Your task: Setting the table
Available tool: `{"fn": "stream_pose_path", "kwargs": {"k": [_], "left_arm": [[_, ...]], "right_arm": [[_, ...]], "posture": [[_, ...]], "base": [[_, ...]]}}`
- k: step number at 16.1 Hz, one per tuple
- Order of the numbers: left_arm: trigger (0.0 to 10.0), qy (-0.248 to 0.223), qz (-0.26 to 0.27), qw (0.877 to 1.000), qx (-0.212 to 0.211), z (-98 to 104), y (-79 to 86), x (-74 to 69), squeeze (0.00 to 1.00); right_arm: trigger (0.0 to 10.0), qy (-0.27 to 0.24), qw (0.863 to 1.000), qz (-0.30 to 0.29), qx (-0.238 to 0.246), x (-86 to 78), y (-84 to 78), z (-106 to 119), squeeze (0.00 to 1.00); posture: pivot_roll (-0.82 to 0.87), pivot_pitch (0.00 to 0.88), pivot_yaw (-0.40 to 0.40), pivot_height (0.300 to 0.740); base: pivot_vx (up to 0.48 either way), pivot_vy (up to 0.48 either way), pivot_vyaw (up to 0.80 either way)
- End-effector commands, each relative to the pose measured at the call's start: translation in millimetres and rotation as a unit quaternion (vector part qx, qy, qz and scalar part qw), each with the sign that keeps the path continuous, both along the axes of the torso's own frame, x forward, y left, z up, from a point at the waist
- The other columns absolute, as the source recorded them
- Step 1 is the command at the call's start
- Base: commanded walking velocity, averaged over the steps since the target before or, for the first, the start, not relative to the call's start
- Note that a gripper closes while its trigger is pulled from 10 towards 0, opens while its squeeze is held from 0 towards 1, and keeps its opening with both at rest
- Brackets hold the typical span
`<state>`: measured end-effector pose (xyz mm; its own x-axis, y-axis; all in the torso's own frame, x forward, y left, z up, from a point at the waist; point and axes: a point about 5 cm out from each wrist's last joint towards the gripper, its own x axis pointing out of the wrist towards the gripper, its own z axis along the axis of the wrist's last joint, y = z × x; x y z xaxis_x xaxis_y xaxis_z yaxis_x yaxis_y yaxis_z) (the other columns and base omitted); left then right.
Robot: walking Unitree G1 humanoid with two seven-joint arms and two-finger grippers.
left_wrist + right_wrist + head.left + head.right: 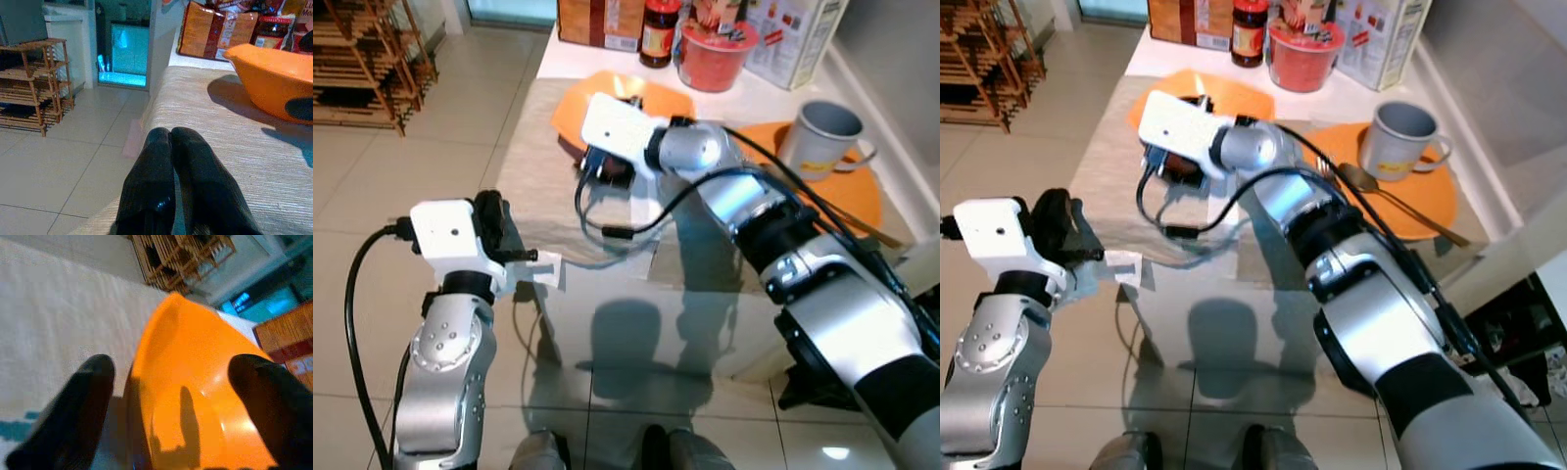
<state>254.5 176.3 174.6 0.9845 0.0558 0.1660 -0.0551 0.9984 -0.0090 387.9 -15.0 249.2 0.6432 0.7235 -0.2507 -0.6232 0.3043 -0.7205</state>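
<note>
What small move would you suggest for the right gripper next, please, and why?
Probably ease the right gripper forward and close on the orange bowl. Its fingers are open, with one finger on either side of the bowl's rim, and nothing is gripped yet. The left gripper rests shut at the table edge.

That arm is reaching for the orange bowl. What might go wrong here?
The right gripper has its fingers spread either side of the orange bowl rim; closing off-centre might tip or push it toward the red tub and jar behind. Its loose black cable dangles over the table and could snag. The left gripper rests shut near the table edge.
</note>
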Motion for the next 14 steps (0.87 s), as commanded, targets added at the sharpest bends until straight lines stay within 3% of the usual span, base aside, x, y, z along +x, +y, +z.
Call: {"fn": "stream_pose_path", "kwargs": {"k": [1,3,10,14], "left_arm": [[10.0,-0.004,-0.008,1.000,0.008,1,-4.0,-3.7,0.00],[10.0,-0.002,-0.013,1.000,0.010,1,-5.8,-4.6,0.00],[10.0,-0.002,-0.013,1.000,0.015,1,-5.7,-1.5,0.00],[10.0,-0.003,-0.017,1.000,0.015,1,-7.6,1.1,0.00]], "right_arm": [[0.0,0.013,0.999,-0.017,-0.028,2.3,-3.8,-9,0.00],[0.0,0.025,0.998,-0.030,-0.049,4.5,-8.0,-13,0.00],[0.0,0.010,0.999,-0.027,-0.023,5.0,-4.2,4,0.00],[0.0,0.002,0.999,-0.018,-0.037,4.5,-4.9,7,0.00]], "posture": [[-0.02,0.122,-0.058,0.740],[-0.02,0.125,-0.059,0.740],[-0.03,0.112,-0.056,0.740],[-0.03,0.106,-0.054,0.740]], "base": [[0.000,0.000,0.00],[0.000,0.000,0.00],[0.000,0.000,0.00],[0.000,0.000,0.00]]}}
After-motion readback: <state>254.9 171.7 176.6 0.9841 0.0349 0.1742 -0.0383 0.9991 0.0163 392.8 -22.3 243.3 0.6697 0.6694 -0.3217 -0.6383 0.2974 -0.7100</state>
